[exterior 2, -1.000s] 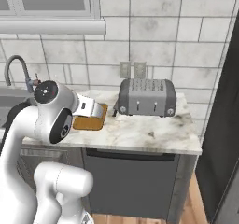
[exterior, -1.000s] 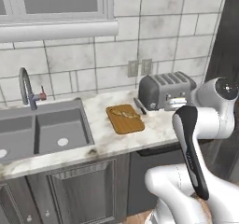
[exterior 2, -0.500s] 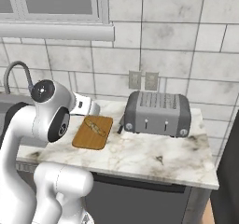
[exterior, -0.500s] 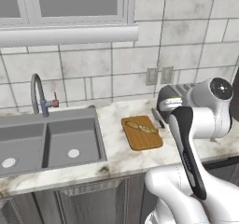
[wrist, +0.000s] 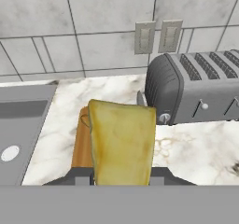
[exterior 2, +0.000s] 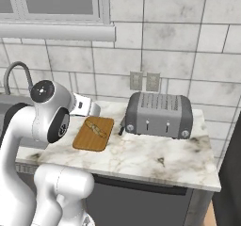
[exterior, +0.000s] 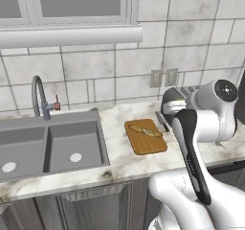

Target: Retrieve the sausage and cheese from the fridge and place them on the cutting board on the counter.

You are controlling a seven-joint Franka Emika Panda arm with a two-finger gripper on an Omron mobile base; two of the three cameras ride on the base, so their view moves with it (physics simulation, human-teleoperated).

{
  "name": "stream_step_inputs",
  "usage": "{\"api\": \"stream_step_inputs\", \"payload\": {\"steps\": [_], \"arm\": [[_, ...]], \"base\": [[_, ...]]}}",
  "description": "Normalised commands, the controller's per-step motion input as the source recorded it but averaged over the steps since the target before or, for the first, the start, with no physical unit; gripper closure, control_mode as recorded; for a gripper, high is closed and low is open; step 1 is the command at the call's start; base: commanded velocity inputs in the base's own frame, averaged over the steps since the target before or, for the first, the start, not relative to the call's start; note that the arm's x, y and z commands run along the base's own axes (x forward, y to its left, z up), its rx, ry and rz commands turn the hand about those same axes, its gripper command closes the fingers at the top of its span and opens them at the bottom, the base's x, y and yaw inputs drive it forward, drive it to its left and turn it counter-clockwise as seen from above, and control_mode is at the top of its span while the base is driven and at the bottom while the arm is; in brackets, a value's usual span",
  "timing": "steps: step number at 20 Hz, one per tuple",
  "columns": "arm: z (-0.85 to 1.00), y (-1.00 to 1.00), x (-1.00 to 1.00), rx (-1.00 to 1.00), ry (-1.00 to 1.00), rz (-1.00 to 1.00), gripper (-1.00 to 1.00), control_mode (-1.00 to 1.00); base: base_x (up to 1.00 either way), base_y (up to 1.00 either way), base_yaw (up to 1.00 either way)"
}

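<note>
1. Fingers point(wrist: 122, 180) pinch the cheese point(wrist: 122, 143), carried above the worktop point(wrist: 196, 143).
2. Cutting board point(exterior: 145, 136) lies at twelve o'clock, with nothing on it yet.
3. Next: reach forward, lower, release on the bare board.

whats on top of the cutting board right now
Nothing lies on the cutting board; the diagonal shape is a flat marking in the wood. In the hand view the cheese, shut in the gripper, covers most of the board, so that view cannot show its surface.
</note>
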Motion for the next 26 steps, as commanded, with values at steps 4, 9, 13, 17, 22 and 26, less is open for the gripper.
{"api": "stream_step_inputs", "payload": {"steps": [4,9,13,17,22,26], "arm": [[0.00,0.00,0.00,0.00,0.00,0.00,1.00,1.00],[0.00,0.00,0.00,0.00,0.00,0.00,1.00,1.00],[0.00,0.00,0.00,0.00,0.00,0.00,1.00,-1.00],[0.00,0.00,0.00,0.00,0.00,0.00,1.00,-1.00],[0.00,0.00,-0.01,0.00,0.00,0.00,1.00,-1.00],[-0.14,0.00,0.00,0.00,0.02,0.21,1.00,-1.00]], "base": [[0.00,0.00,0.00],[0.00,0.00,0.00],[0.00,0.00,0.00],[0.00,0.00,0.00],[0.00,0.00,0.00],[0.00,0.00,0.00]]}}
